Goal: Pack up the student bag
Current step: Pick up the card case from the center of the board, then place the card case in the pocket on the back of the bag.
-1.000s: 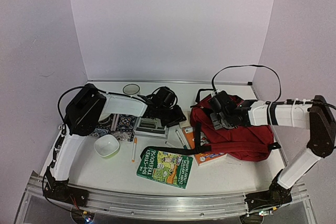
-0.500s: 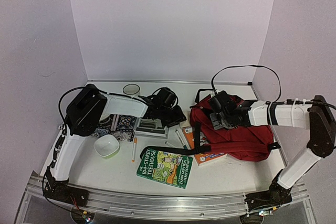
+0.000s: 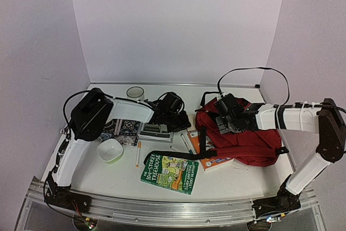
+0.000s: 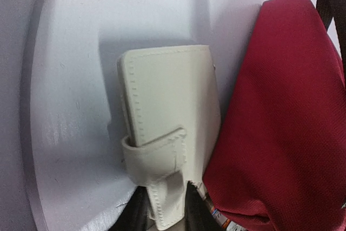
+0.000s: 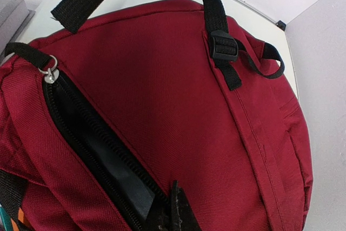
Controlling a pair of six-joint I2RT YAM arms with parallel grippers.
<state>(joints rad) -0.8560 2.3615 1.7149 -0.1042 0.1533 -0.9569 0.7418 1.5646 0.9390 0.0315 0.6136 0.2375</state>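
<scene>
The student bag (image 3: 243, 139) is a dark red backpack lying at the right of the table, and it fills the right wrist view (image 5: 178, 96). Its black zip (image 5: 92, 144) gapes open. My right gripper (image 5: 175, 209) is shut, pinching the bag's fabric at the edge of that opening, and shows on the bag's left part from above (image 3: 220, 123). My left gripper (image 4: 166, 209) is shut on the strap tab of a cream stitched case (image 4: 170, 112) that lies on the white table beside the bag (image 4: 281, 106). In the top view the left gripper (image 3: 181, 118) sits just left of the bag.
A green book (image 3: 170, 172) lies at the front centre, and an orange book (image 3: 213, 162) pokes out from under the bag. To the left are a white bowl (image 3: 110, 150), an orange pen (image 3: 138, 153), a patterned pouch (image 3: 123, 128), a grey box (image 3: 154, 131) and a tape roll (image 3: 135, 91).
My left gripper's fingers have closed in on the cream case's tab, and the left arm has shifted slightly. The right arm and the bag have not moved.
</scene>
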